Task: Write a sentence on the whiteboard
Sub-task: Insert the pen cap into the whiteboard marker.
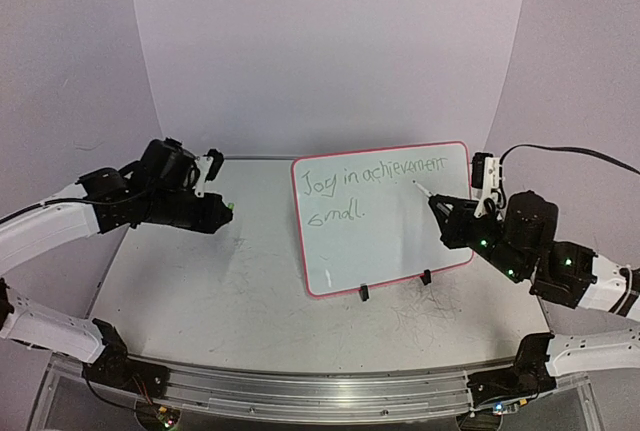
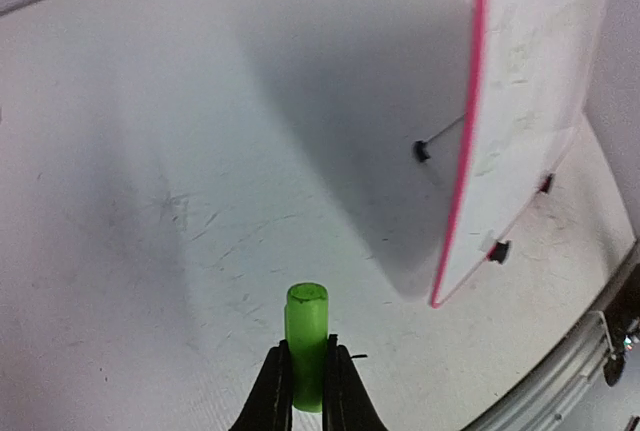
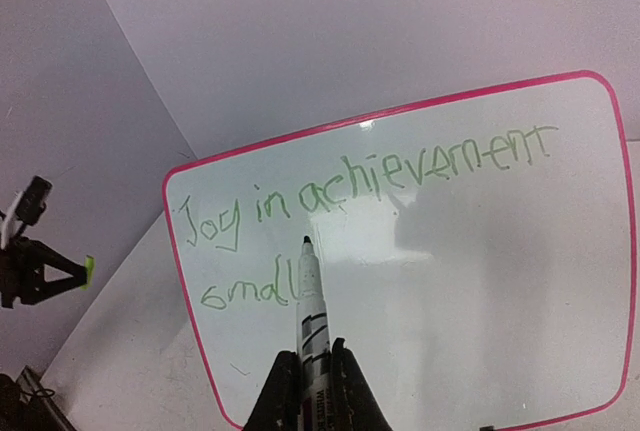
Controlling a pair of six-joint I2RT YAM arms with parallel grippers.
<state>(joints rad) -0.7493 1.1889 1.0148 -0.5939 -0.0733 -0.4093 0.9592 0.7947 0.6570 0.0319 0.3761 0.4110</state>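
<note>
The whiteboard (image 1: 400,241) (image 2: 525,101) (image 3: 480,301), white with a pink rim, stands tilted at the table's middle right. The sentence (image 1: 372,175) (image 3: 360,191) is in green: "Joy in achievement", with "small" under it. My right gripper (image 1: 445,213) (image 3: 315,361) is shut on a white marker (image 1: 425,192) (image 3: 312,321). The marker's dark tip points at the board just right of "small"; whether it touches I cannot tell. Left of the board, above the table, my left gripper (image 1: 222,213) (image 2: 308,361) is shut on a green marker cap (image 1: 229,207) (image 2: 306,336).
Two black clip feet (image 1: 363,293) (image 1: 425,277) hold the board's lower edge. Grey scribble marks (image 1: 420,316) cover the tabletop near the board. A metal rail (image 1: 300,391) runs along the near edge. Pale walls close in the back and sides.
</note>
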